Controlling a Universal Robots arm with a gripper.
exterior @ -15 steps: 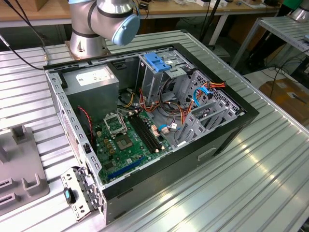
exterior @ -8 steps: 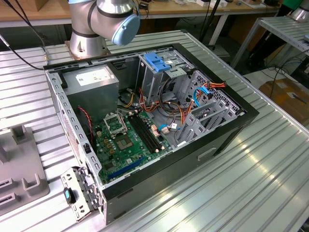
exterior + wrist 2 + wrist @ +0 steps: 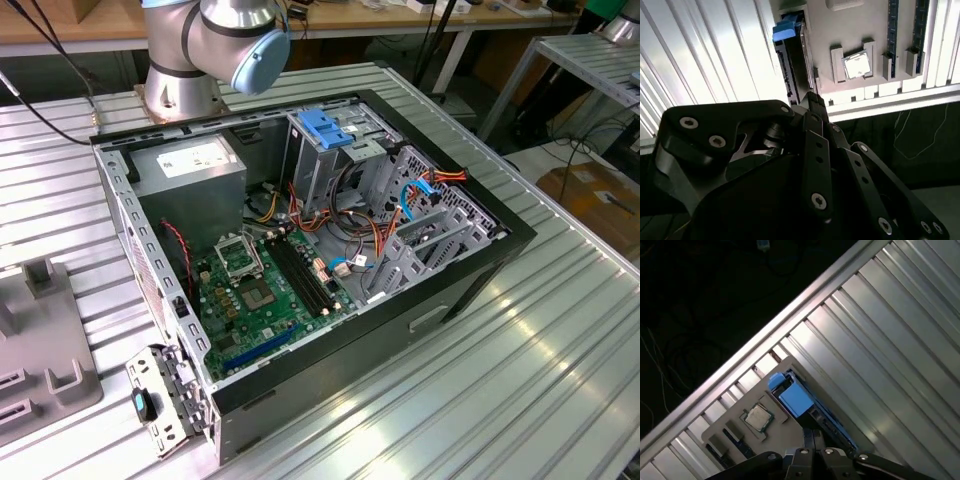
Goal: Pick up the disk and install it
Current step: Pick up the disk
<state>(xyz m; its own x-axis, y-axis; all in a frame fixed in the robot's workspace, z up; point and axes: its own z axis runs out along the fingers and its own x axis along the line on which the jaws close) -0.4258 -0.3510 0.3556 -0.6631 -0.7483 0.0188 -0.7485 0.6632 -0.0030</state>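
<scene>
In both wrist views the disk [image 3: 790,65] [image 3: 796,399] stands on edge in a slot of a grey holder plate [image 3: 840,30] [image 3: 720,434], its blue plastic rail end facing the camera. My gripper [image 3: 812,97] [image 3: 813,434] hangs just above the disk's long edge, its black fingers drawn together and shut with nothing between them. Its tips are beside the disk's top edge, and I cannot tell whether they touch it. In the exterior view the open computer case [image 3: 470,270] lies on its side, with a metal drive cage with a blue top [image 3: 330,130] at its far end.
The holder plate also carries a processor chip [image 3: 857,65] [image 3: 758,418] and memory sticks [image 3: 892,25], near the ribbed aluminium table's edge [image 3: 790,320]. Inside the case are a motherboard [image 3: 260,290], a grey power-supply box [image 3: 190,165] and loose cables [image 3: 400,215]. The arm's base [image 3: 190,70] stands behind the case.
</scene>
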